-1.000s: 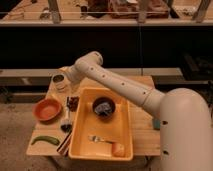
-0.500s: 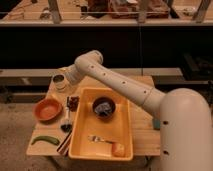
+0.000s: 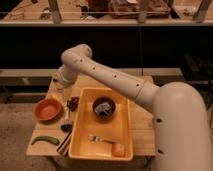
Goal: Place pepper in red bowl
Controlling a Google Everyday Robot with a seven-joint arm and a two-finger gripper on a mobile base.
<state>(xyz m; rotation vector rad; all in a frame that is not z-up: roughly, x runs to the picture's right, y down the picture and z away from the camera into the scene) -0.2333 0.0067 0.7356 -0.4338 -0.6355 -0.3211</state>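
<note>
The reach for the pepper (image 3: 45, 140) seems to be in hand: it lies on the surface (image 3: 142, 125) at the front-left, near the red bowl (image 3: 48, 109), while the gripper (image 3: 61, 84), released or clenched I cannot tell, hangs over the back-left corner and must next come forward and down.

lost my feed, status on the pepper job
gripper at table's far left corner, behind red bowl. pepper on table, near left, untouched. red bowl between them.

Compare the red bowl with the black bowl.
The red bowl sits on the table beside the yellow tub; the black bowl sits inside it. The red bowl looks empty; the black bowl holds something pale. Both are round, upright. The pincer hangs above the table, beyond the red bowl.
</note>
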